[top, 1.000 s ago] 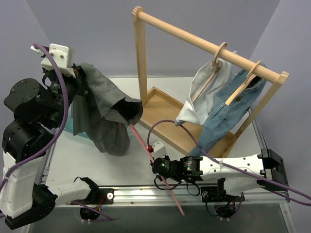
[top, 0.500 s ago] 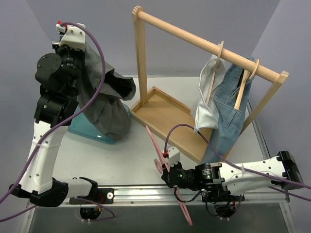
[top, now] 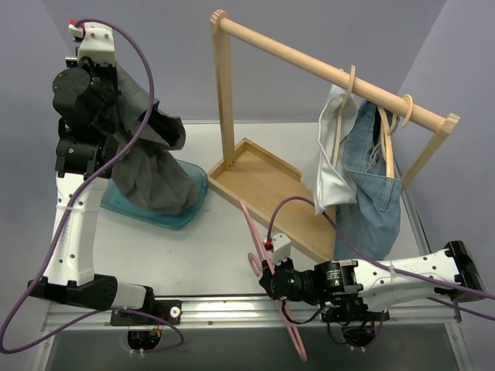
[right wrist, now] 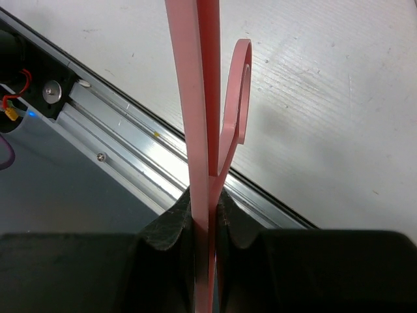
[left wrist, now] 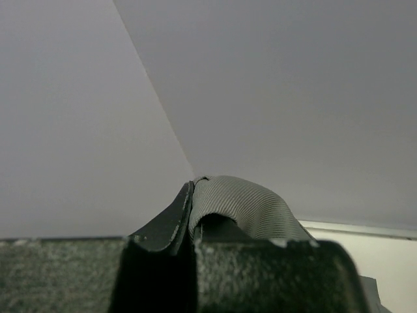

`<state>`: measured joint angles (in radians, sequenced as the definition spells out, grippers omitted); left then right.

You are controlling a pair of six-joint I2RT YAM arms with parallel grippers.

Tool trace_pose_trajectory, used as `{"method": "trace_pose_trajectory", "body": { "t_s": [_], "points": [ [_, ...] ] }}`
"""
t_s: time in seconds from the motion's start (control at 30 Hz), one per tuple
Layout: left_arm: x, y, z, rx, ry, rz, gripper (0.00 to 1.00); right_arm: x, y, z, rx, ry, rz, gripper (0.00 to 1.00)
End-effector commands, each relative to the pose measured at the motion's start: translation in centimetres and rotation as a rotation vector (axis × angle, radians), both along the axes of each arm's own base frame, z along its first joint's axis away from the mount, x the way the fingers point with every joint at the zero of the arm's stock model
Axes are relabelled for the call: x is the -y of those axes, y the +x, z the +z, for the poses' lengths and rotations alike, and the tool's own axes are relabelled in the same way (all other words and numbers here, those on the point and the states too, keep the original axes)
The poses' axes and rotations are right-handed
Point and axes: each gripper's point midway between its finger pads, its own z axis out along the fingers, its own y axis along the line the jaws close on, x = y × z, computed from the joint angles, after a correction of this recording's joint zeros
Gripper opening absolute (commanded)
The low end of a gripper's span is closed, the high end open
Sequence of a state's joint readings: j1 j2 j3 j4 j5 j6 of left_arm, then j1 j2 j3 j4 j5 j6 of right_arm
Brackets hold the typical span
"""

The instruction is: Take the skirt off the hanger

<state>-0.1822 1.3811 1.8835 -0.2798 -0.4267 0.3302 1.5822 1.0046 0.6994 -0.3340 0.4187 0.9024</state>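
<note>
The grey skirt (top: 147, 166) hangs from my left gripper (top: 108, 77), which is raised high at the left; its lower end drapes onto a teal bin (top: 182, 212). In the left wrist view my jaws are shut on a fold of the skirt (left wrist: 241, 205). The pink hanger (top: 259, 243) is bare and off the skirt. My right gripper (top: 271, 280) holds it near the table's front edge. In the right wrist view my jaws are shut on the hanger (right wrist: 203, 117), its hook curling to the right.
A wooden rack (top: 309, 66) with a tray base (top: 263, 182) stands at the back right. A white garment (top: 329, 166) and a denim garment (top: 375, 193) hang from it on wooden hangers. A metal rail (top: 216, 309) runs along the front edge.
My left arm has swung back and left, carrying the skirt over the teal bin. My right gripper has moved the pink hanger down and right toward the front edge. The hung garments swing.
</note>
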Motion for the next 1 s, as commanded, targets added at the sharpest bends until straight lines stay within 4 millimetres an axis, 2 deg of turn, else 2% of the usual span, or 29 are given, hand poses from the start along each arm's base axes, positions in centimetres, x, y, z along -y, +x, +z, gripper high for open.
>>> {"method": "trace_pose_trajectory", "body": {
  "t_s": [0.0, 0.13, 0.17, 0.23, 0.27, 0.33, 0.37, 0.4, 0.47, 0.5, 0.67, 0.7, 0.73, 0.77, 0.8, 0.83, 0.9, 0.93, 0.97],
  "points": [
    [-1.6, -1.0, 3.8, 0.115, -0.04, 0.077, 0.02, 0.3, 0.5, 0.8, 0.02, 0.031, -0.04, 0.0],
    [-0.9, 0.0, 0.4, 0.057, -0.074, 0.036, 0.02, 0.0, 0.6, 1.3, 0.031, 0.034, -0.038, 0.0],
    [-0.5, 0.6, -1.8, 0.018, -0.084, 0.017, 0.02, 0.0, 0.7, 1.3, 0.036, 0.031, -0.04, 0.0],
    [-0.2, 0.4, -3.5, 0.006, -0.135, -0.007, 0.02, -0.1, 0.7, 1.5, 0.04, 0.029, -0.037, 0.0],
    [0.4, 1.1, -6.4, -0.053, -0.149, -0.037, 0.02, -0.1, 0.7, 1.4, 0.04, 0.026, -0.038, 0.0],
    [0.5, 0.9, -8.9, -0.088, -0.202, -0.065, 0.02, -0.1, 0.7, 1.4, 0.04, 0.026, -0.038, 0.0],
    [0.6, 0.0, -9.3, -0.076, -0.266, -0.074, 0.02, -0.1, 0.7, 1.3, 0.038, 0.022, -0.04, 0.0],
    [0.7, 0.0, -12.4, -0.122, -0.304, -0.068, 0.02, -0.1, 0.6, 1.2, 0.035, 0.023, -0.038, 0.0],
    [0.4, -1.0, -14.1, -0.125, -0.379, -0.059, 0.02, -0.1, 0.5, 1.2, 0.031, 0.031, -0.039, 0.0],
    [0.3, -1.1, -16.4, -0.167, -0.398, -0.043, 0.02, -0.2, 0.5, 1.0, 0.028, 0.032, -0.04, 0.0],
    [-2.6, -2.0, -23.3, -0.348, -0.538, 0.107, 0.02, -0.9, -0.1, 1.0, 0.024, 0.052, -0.026, 0.0],
    [-3.0, -1.9, -24.3, -0.377, -0.556, 0.118, 0.02, -1.0, -0.1, 1.0, 0.026, 0.052, -0.025, 0.0],
    [-2.9, -1.5, -26.3, -0.427, -0.605, 0.116, 0.02, -1.1, -0.1, 1.0, 0.03, 0.052, -0.026, 0.0],
    [-4.3, -1.7, -28.0, -0.469, -0.642, 0.155, 0.02, -1.3, -0.1, 0.8, 0.032, 0.045, -0.026, 0.0],
    [-4.4, -1.6, -29.4, -0.51, -0.679, 0.164, 0.02, -1.6, 0.0, 1.1, 0.038, 0.048, -0.021, 0.0],
    [-4.3, -0.9, -31.9, -0.571, -0.754, 0.184, 0.02, -1.8, 0.0, 1.0, 0.042, 0.039, -0.019, 0.0],
    [-4.7, -1.6, -35.2, -0.676, -0.843, 0.261, 0.02, -2.5, 0.2, 1.8, 0.062, 0.045, -0.013, 0.0],
    [-4.0, -2.1, -37.7, -0.756, -0.93, 0.289, 0.02, -2.8, 0.2, 1.7, 0.068, 0.032, -0.007, 0.0],
    [-3.6, -2.3, -38.6, -0.788, -0.966, 0.289, 0.02, -3.0, 0.3, 2.0, 0.078, 0.029, -0.007, 0.0]
  ]
}}
